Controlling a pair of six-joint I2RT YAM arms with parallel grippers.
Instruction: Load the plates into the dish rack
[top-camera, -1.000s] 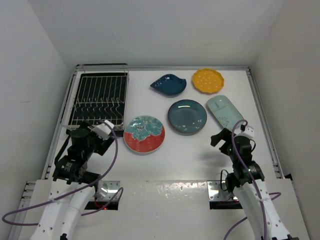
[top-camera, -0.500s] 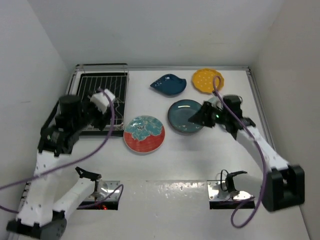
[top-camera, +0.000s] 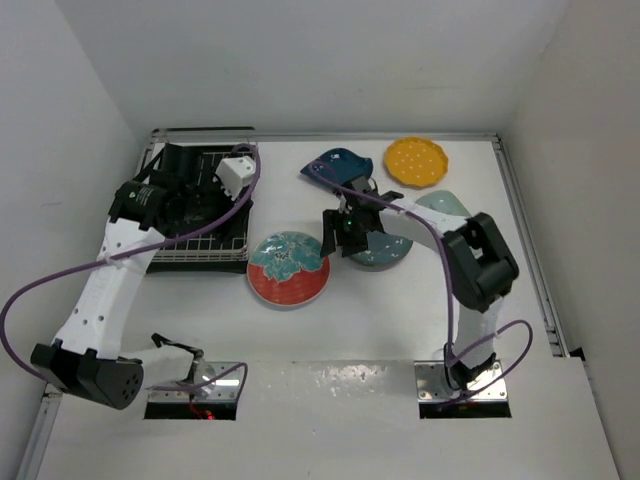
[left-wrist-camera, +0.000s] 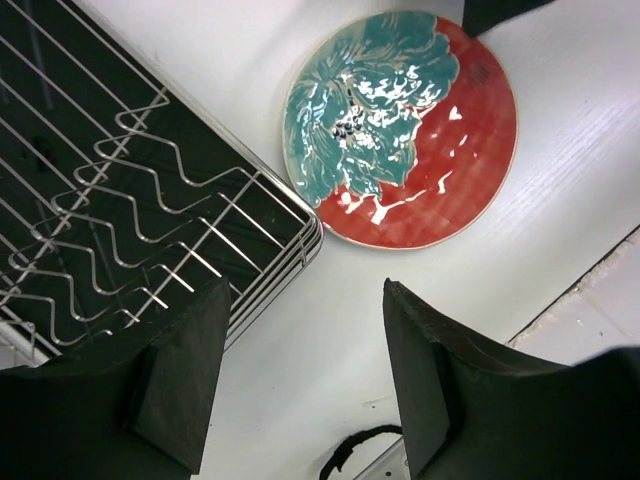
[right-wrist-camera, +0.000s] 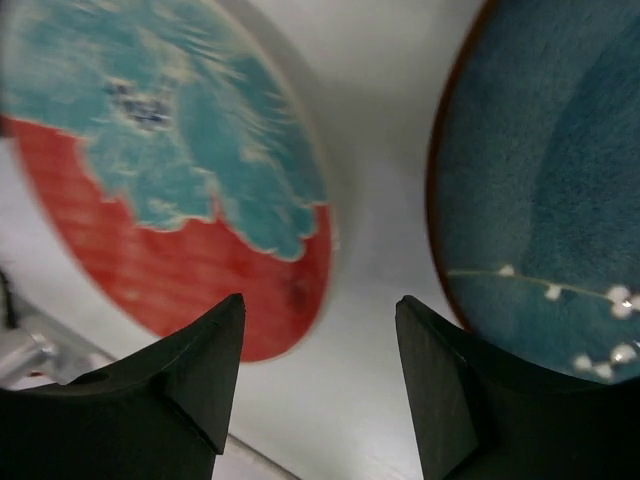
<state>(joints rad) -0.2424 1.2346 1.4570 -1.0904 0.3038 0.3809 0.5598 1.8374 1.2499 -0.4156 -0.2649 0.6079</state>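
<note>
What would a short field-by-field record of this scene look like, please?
dish rack: holds no plates
plates on table: red-and-teal floral plate, dark teal plate, blue leaf plate, yellow plate, mint plate
left gripper: open, empty, above the rack's corner
right gripper: open, empty, above the gap between the floral and dark teal plates
loaded: none of five

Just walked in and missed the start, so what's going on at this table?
Loading has barely begun: the dish rack holds nothing yet. The left end effector hangs open over the rack's near corner. The right end effector, open and empty, hovers between the red floral plate and the dark teal plate.
</note>
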